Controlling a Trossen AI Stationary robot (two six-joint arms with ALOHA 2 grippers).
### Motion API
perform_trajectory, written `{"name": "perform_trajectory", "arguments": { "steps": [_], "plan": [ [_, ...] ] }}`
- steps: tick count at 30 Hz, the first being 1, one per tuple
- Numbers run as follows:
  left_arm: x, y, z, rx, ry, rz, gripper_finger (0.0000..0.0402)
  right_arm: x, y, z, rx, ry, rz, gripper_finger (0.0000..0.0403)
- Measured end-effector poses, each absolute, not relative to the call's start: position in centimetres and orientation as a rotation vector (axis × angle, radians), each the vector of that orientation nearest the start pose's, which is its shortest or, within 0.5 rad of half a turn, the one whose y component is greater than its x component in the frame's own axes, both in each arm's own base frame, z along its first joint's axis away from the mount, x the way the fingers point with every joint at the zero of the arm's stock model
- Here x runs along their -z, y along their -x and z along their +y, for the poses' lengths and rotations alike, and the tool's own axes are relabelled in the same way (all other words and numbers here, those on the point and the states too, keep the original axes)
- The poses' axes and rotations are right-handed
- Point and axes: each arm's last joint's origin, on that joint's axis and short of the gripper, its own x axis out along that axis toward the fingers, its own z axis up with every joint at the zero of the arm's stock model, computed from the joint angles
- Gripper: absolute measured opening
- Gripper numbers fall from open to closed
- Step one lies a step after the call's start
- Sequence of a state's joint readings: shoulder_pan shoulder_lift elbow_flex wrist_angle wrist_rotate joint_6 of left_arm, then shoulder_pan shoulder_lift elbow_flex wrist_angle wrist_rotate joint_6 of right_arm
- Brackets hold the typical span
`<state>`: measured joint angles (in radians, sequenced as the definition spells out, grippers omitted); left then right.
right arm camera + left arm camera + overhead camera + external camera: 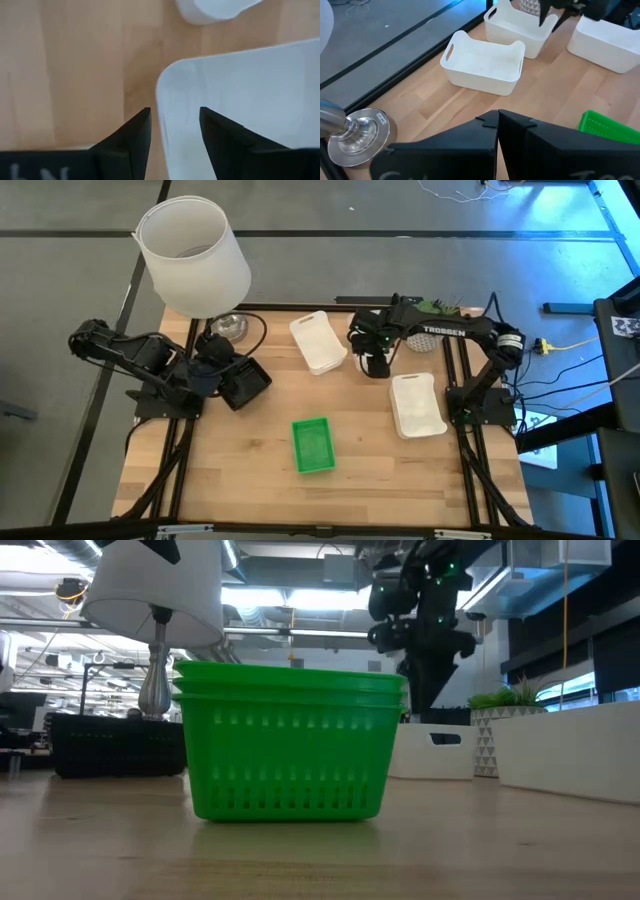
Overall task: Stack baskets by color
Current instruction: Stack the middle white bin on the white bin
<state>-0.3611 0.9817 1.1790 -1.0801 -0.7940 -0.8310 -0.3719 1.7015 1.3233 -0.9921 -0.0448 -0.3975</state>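
Observation:
My right gripper (172, 112) points down, open, over a white basket (240, 100). One finger stands outside and one inside its wall near a corner (161, 100), and no touch shows. In the high view the arm hides this basket. Two more white baskets (318, 342) (417, 404) rest on their bases on the table. Nested green baskets (313, 445) stand near the front middle. My left gripper (497, 122) hangs shut and holds nothing at the left, beside the black baskets (247, 382), which sit on the table.
A big white lampshade (192, 255) rises over the far left corner, with its metal foot (357, 135) on the table. A small potted plant (500, 700) stands at the far right. Bare wood lies along the front edge, on both sides of the green baskets.

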Motion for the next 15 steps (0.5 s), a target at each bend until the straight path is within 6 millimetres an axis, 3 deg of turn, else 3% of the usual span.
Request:
{"name": "perform_trajectory", "arguments": {
  "steps": [15],
  "plan": [
    [-36.2, -15.5, -3.6, -0.664, 0.297, 0.517, 0.0, -19.8, -29.4, -12.4, 0.018, 0.023, 1.329, 0.0167]
  ]
}}
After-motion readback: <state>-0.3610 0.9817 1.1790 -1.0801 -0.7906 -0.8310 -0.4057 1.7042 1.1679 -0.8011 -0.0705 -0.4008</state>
